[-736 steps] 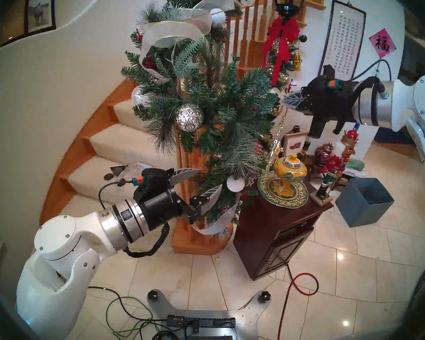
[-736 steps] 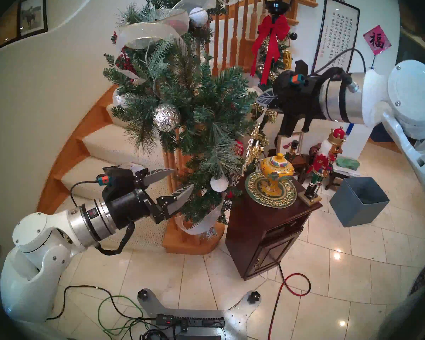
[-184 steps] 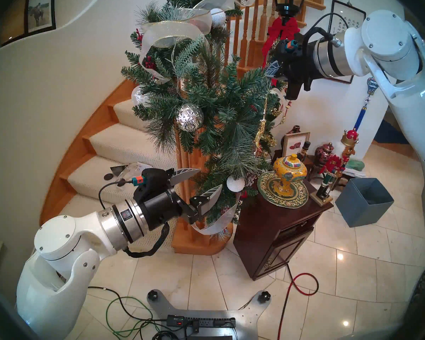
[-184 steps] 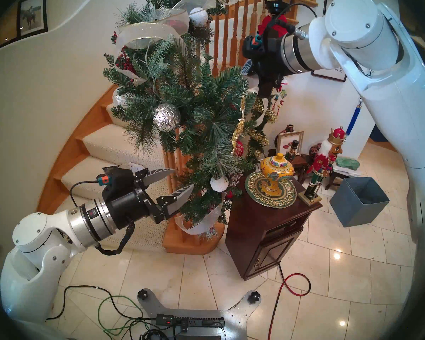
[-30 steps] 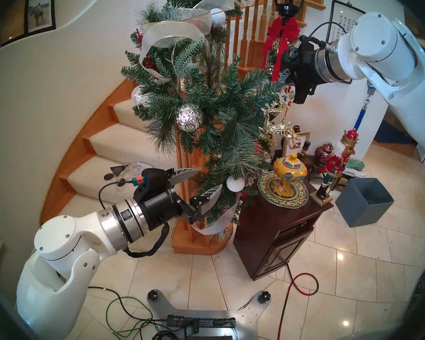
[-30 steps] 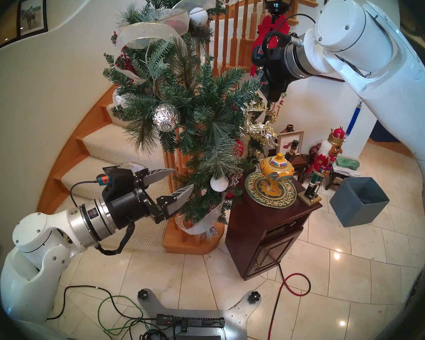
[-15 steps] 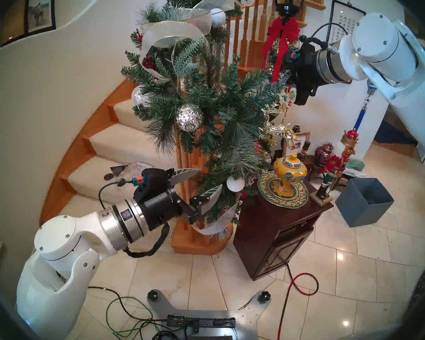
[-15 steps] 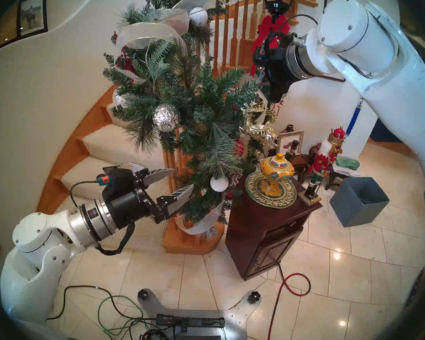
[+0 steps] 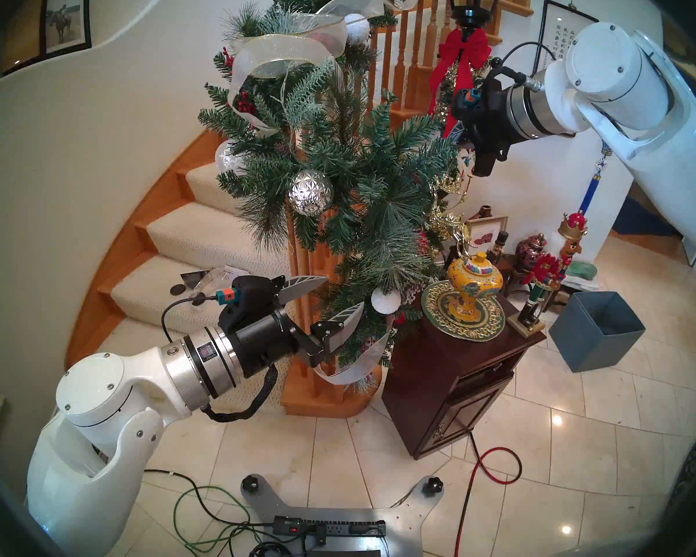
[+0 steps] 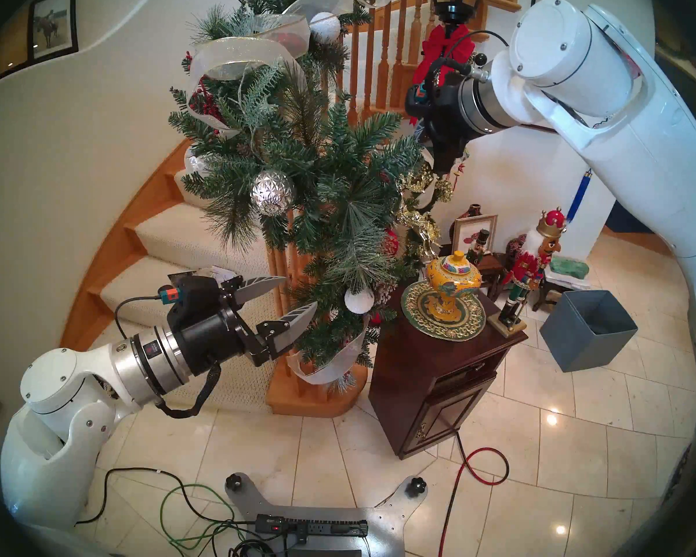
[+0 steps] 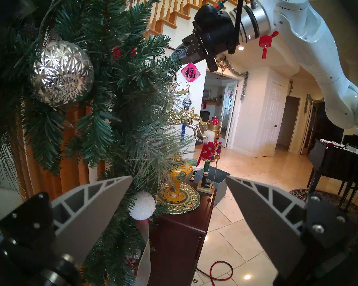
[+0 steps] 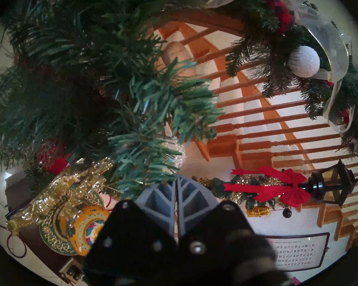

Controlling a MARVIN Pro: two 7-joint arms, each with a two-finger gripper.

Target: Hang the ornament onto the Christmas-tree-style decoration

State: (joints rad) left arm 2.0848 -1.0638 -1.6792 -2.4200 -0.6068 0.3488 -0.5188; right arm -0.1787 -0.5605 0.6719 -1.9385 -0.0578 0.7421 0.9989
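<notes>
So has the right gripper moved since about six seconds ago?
Yes. In the head view the right gripper now sits higher and further left, partly in front of the red bow.

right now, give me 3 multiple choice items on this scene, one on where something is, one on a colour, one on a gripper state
1. Where does the reindeer ornament hang?
A. beside the garland's needles, below the right gripper
B. inside the grey box
C. on the stair carpet

2. What colour is the bow under the lantern?
A. silver
B. red
C. blue

3. How do the left gripper's jaws stand?
A. shut on a white ball
B. shut on the ribbon
C. open, holding nothing

Answers:
1 A: the left wrist view shows the gold deer against the needle tips, under the shut right gripper.
2 B: the head view shows it bright red.
3 C: the left wrist view shows both fingers spread wide with nothing between them.
</notes>
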